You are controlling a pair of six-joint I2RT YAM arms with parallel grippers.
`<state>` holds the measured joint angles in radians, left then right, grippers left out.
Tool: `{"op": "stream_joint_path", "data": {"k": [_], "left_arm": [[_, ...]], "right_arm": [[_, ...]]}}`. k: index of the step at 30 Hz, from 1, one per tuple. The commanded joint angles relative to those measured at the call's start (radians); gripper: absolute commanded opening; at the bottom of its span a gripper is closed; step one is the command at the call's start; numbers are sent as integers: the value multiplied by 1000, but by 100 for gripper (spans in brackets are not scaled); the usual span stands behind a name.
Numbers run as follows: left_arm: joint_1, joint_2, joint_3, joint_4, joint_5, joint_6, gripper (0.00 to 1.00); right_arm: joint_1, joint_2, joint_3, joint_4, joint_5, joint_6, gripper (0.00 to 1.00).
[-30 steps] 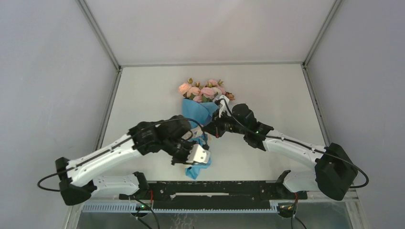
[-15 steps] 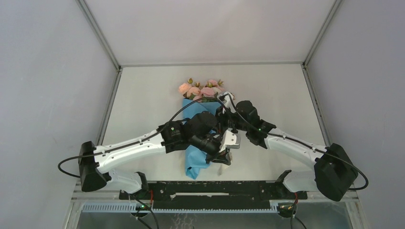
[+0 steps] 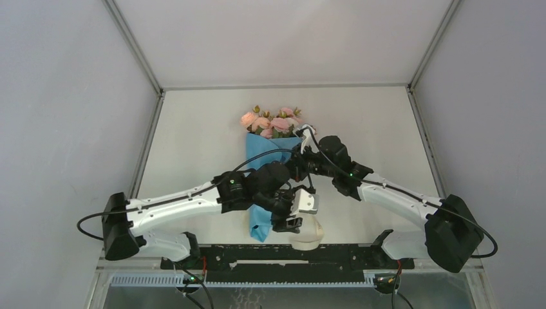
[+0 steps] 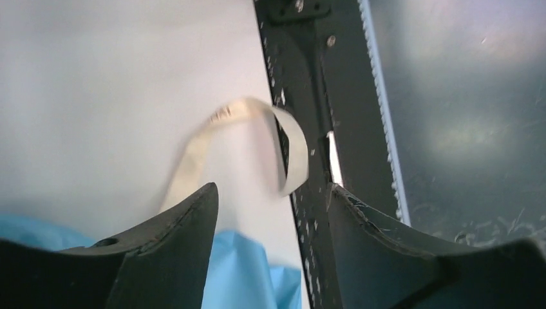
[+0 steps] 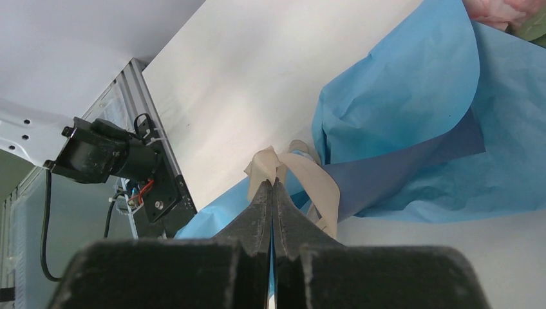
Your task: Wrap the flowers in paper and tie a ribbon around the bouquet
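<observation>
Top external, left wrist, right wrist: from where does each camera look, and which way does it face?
Top external: above and behind, looking down on the white table; both arms show.
Left wrist: on the left arm, facing the table's near edge; open left pincer shows.
Right wrist: on the right arm, facing the light blue paper cone; shut right pincer nips the cream fabric ribbon.
Shared: both wrist views show ribbon and paper.
</observation>
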<state>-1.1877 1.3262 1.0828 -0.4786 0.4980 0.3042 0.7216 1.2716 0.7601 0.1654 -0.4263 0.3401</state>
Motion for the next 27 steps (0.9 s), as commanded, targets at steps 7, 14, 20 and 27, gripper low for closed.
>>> {"op": "stream_joint_path", "data": {"k": [7,14,20,27], "left_arm": [[269,-384,-43,-133,-101,51,70],[552,-485,-331,156,-24,-287,79],[604,-435,-437,361,144,-271,85],[657,-337,-491,548,244,-332,61]], "right_arm": [[48,-36,38,19,85,76,0],[109,-40,38,52,138,130,0],[148,-33,38,53,178,156,0],[159,-1,38,100,159,164,0]]}}
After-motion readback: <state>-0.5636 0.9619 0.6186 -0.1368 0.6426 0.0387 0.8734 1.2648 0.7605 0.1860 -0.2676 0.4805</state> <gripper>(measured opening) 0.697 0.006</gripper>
